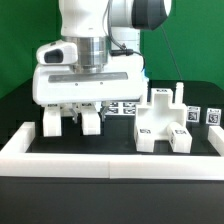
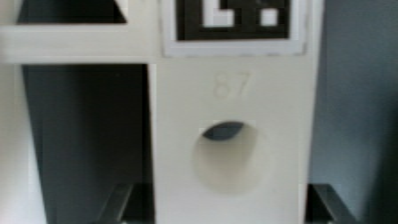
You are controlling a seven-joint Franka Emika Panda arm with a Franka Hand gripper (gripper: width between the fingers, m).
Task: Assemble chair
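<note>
White chair piece point(image 2: 231, 100) between the jaws

White border wall point(image 1: 110, 165) fronts black table point(image 1: 115, 138) — green backdrop point(image 1: 195, 40) behind.

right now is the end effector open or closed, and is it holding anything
end effector: closed on a white chair piece, the one with a tag and an oval hole
</note>
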